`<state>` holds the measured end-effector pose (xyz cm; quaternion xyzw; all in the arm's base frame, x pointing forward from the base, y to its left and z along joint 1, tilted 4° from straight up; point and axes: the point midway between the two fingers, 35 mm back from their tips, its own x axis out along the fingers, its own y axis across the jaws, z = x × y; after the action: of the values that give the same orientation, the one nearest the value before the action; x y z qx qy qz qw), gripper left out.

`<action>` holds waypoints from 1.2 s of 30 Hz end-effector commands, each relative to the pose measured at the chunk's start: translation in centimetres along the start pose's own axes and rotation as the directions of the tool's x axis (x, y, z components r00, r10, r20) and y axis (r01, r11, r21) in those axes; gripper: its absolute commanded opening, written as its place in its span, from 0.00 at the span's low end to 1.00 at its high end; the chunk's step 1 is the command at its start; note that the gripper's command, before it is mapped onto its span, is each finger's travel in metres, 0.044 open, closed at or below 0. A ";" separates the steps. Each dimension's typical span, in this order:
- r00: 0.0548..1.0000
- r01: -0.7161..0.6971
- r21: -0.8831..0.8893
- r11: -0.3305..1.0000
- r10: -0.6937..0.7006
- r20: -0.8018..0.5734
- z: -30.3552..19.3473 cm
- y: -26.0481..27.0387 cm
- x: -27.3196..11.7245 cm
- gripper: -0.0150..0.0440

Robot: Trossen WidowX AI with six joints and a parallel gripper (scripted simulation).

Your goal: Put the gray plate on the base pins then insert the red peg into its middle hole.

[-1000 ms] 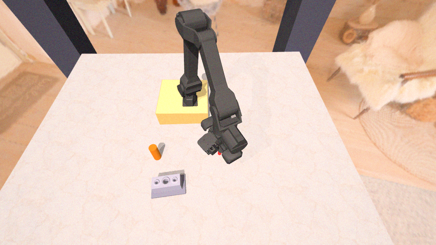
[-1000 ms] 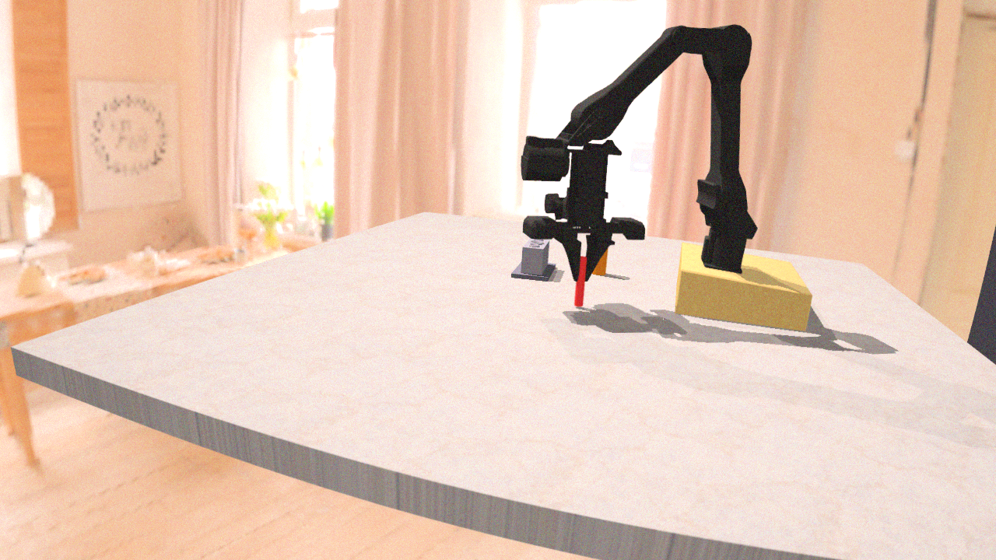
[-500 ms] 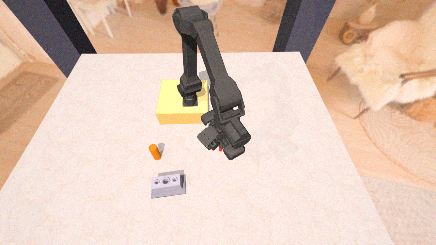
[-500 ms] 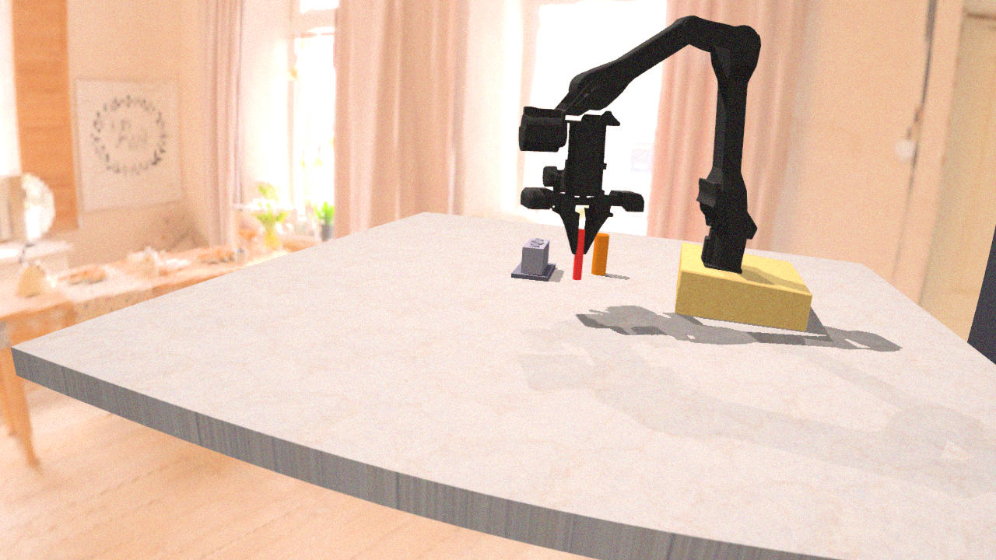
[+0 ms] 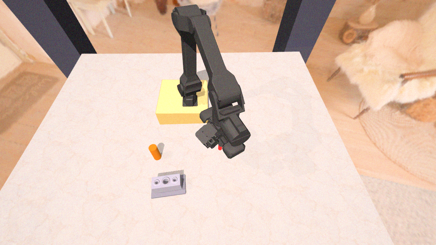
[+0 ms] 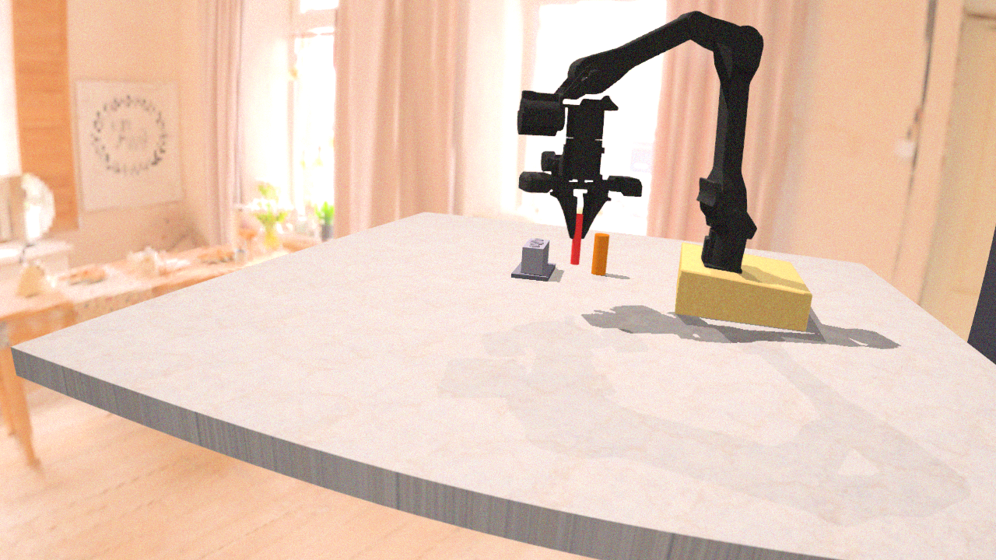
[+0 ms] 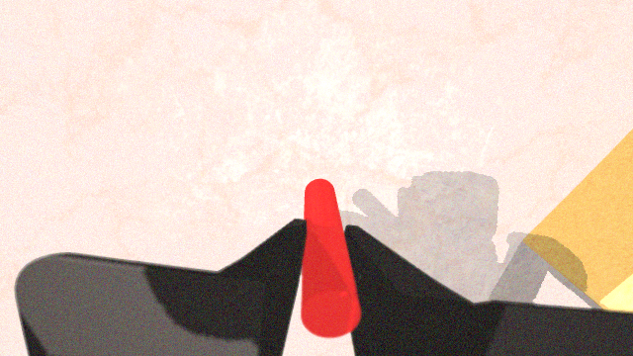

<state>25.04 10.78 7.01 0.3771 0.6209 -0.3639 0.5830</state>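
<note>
Orange cylinder (image 5: 155, 152) (image 6: 599, 254) upright near the gray plate (image 5: 170, 182) (image 6: 535, 257) on its base.

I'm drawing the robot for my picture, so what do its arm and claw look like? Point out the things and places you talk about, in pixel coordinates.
The arm (image 5: 218, 65) (image 6: 731, 111) is very dark gray, almost black, with long, chunky, straight pieces and thick blocky joints. The claw (image 5: 219, 145) (image 6: 577, 235) (image 7: 323, 234) is dark too, with two fingers like pointy wedges. I can't see any cables or writing.
</note>
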 end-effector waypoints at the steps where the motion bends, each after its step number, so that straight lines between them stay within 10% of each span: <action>1: 1.000 0.002 0.001 1.000 -0.002 0.002 0.8 0.3 0.0 0.25; 36: 1.000 -0.004 0.019 1.000 0.004 0.018 10.8 2.1 -0.6 0.25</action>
<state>31.41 2.80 7.15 0.3837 0.6101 -0.3706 0.5858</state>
